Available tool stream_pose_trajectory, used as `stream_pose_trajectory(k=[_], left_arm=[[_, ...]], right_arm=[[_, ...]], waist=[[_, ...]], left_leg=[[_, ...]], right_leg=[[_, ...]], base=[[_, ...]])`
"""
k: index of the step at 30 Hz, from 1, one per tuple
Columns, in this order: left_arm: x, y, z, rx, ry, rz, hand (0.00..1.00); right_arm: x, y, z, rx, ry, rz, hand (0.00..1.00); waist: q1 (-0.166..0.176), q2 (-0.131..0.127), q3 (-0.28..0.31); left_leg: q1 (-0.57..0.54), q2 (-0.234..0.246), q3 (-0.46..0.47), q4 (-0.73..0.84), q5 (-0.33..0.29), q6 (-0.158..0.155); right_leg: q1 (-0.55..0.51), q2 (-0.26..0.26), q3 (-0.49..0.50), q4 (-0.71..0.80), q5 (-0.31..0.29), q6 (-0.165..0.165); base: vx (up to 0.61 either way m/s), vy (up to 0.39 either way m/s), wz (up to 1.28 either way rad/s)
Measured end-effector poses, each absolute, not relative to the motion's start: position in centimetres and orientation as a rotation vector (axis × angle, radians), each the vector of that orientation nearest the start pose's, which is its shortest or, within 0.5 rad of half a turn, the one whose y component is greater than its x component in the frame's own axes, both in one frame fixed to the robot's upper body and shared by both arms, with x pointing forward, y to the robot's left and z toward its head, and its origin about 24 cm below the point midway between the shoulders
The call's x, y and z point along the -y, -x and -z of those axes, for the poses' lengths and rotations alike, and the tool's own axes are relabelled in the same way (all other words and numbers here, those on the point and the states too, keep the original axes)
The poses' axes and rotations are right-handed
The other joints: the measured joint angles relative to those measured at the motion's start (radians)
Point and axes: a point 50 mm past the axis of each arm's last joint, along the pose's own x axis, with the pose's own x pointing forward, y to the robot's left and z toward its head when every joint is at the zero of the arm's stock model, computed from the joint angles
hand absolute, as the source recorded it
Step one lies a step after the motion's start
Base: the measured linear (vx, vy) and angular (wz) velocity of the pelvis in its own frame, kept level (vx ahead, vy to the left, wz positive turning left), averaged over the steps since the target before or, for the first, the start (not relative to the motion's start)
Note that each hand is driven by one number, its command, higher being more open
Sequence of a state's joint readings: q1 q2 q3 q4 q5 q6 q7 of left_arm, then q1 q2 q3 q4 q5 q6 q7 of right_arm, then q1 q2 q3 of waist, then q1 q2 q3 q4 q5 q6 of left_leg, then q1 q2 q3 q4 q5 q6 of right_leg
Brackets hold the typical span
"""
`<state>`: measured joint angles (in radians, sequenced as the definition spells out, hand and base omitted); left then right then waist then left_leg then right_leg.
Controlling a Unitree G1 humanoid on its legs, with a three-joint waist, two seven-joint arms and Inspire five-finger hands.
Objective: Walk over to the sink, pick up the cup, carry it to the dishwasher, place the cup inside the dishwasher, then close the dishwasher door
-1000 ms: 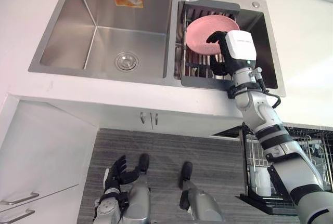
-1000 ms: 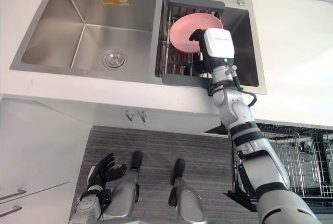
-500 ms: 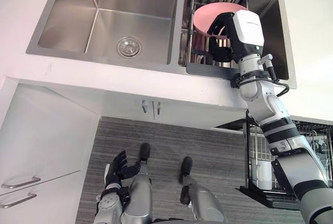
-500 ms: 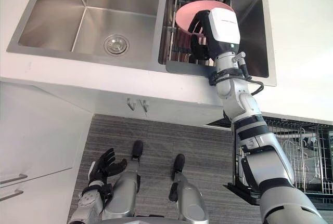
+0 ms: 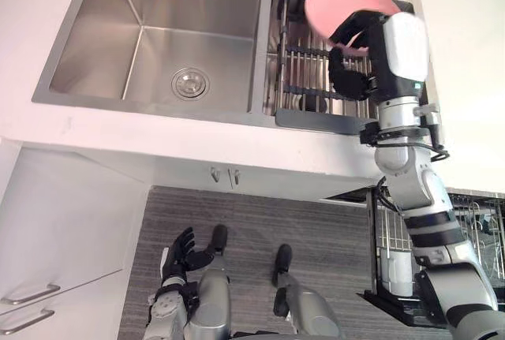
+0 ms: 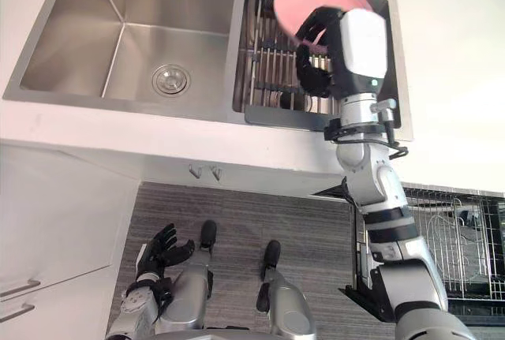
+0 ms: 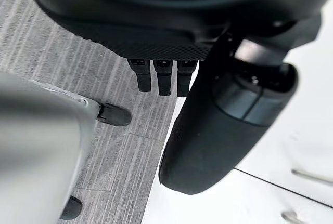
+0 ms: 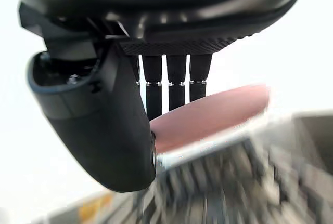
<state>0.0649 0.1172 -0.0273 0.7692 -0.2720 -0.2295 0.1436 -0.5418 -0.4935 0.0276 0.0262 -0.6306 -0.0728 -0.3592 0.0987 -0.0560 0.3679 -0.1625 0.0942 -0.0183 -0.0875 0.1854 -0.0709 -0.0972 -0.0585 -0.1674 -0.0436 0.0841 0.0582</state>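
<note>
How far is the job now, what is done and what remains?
Done: the robot stands at the sink. In hand: the right hand grips a pink plate, not a cup, above the sink rack. Left: carry it to the open dishwasher, set it inside, shut the dishwasher. The left hand hangs open, low.

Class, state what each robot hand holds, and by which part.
Right hand pinches the pink plate by its rim; left hand, open, holds nothing.
</note>
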Motion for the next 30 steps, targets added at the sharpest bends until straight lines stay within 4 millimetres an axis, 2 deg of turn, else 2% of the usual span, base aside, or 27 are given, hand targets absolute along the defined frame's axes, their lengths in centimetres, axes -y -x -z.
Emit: stream_pose_trajectory(k=[5,9,11,16,19,23,25,26,27,28,29,30], left_arm=[[-20.2,-16.4,11.3,-0.625,0.051,-0.285,0.90],[-20.6,-15.7,11.6,-0.648,0.023,-0.275,0.90],[-20.6,-15.5,11.7,-0.655,0.023,-0.276,0.90],[-20.6,-15.1,11.9,-0.666,0.023,-0.278,0.90],[-20.9,-14.1,12.3,-0.696,0.016,-0.288,0.90],[-21.2,-13.2,12.7,-0.729,0.006,-0.300,0.90],[-21.4,-13.1,12.7,-0.728,0.005,-0.307,0.90],[-21.7,-13.2,12.5,-0.719,0.007,-0.321,0.90],[-21.8,-13.3,12.5,-0.716,0.008,-0.324,0.90],[-21.8,-13.3,12.5,-0.716,0.013,-0.331,0.90],[-21.8,-13.3,12.5,-0.715,0.014,-0.333,0.90],[-22.1,-13.2,12.4,-0.716,0.011,-0.342,0.90]], right_arm=[[20.4,-29.2,-21.9,0.806,0.964,0.449,0.30],[20.4,-28.1,-19.7,0.761,0.956,0.414,0.30],[20.4,-27.8,-19.0,0.745,0.955,0.402,0.30],[20.1,-26.4,-18.4,0.760,0.954,0.376,0.30],[20.0,-25.5,-17.6,0.746,0.948,0.359,0.30],[19.9,-25.1,-16.8,0.722,0.949,0.363,0.30],[20.5,-24.8,-16.0,0.669,0.968,0.388,0.30],[21.4,-24.5,-15.5,0.619,0.975,0.425,0.30],[21.8,-24.3,-15.2,0.597,0.980,0.439,0.30],[22.6,-23.8,-14.6,0.551,0.986,0.465,0.30],[22.9,-23.6,-14.3,0.531,0.985,0.478,0.30],[23.4,-23.3,-13.9,0.506,0.987,0.493,0.30]], waist=[[-0.030,-0.022,-0.018],[-0.049,-0.046,-0.055],[-0.062,-0.050,-0.076],[-0.065,-0.052,-0.089],[-0.076,-0.057,-0.127],[-0.092,-0.065,-0.140],[-0.108,-0.065,-0.140],[-0.115,-0.067,-0.138],[-0.115,-0.069,-0.137],[-0.118,-0.062,-0.134],[-0.120,-0.059,-0.131],[-0.123,-0.066,-0.131]], left_leg=[[0.036,-0.001,0.028,0.000,-0.021,-0.001],[0.072,0.001,0.056,0.000,-0.035,0.000],[0.081,0.000,0.064,0.000,-0.044,-0.001],[0.127,-0.001,0.118,0.000,-0.068,-0.001],[0.150,-0.003,0.173,0.001,-0.091,-0.003],[0.152,-0.001,0.313,0.084,-0.162,0.005],[0.117,0.014,0.378,0.198,-0.234,0.013],[0.087,0.036,0.419,0.278,-0.271,0.026],[0.078,0.042,0.435,0.306,-0.280,0.032],[0.065,0.062,0.448,0.344,-0.295,0.042],[0.064,0.073,0.448,0.357,-0.309,0.032],[0.062,0.070,0.449,0.381,-0.342,0.016]], right_leg=[[0.021,-0.001,0.026,-0.001,-0.017,0.009],[0.045,-0.003,0.055,-0.008,-0.016,0.008],[0.050,-0.004,0.062,-0.009,-0.016,0.008],[0.064,-0.004,0.114,-0.009,-0.022,0.016],[0.054,-0.003,0.168,-0.005,-0.026,0.022],[-0.005,0.007,0.311,0.042,-0.018,0.029],[-0.033,0.009,0.378,0.055,-0.013,0.039],[-0.064,-0.018,0.308,0.073,-0.041,0.025],[-0.078,-0.042,0.238,0.092,-0.052,0.009],[-0.091,-0.069,0.131,0.126,-0.073,-0.028],[-0.104,-0.076,0.089,0.161,-0.077,-0.043],[-0.115,-0.091,0.054,0.206,-0.067,-0.027]], base=[[0.05,-0.003,-0.16],[0.08,-0.010,-0.21],[0.04,0.000,-0.12],[0.01,0.004,-0.30],[0.02,0.020,-0.59],[0.02,0.043,-1.01],[0.00,0.054,-1.08],[-0.04,0.065,-0.90],[-0.04,0.059,-0.87],[0.00,0.050,-0.55],[0.05,0.037,-0.45],[0.07,0.024,-0.27]])
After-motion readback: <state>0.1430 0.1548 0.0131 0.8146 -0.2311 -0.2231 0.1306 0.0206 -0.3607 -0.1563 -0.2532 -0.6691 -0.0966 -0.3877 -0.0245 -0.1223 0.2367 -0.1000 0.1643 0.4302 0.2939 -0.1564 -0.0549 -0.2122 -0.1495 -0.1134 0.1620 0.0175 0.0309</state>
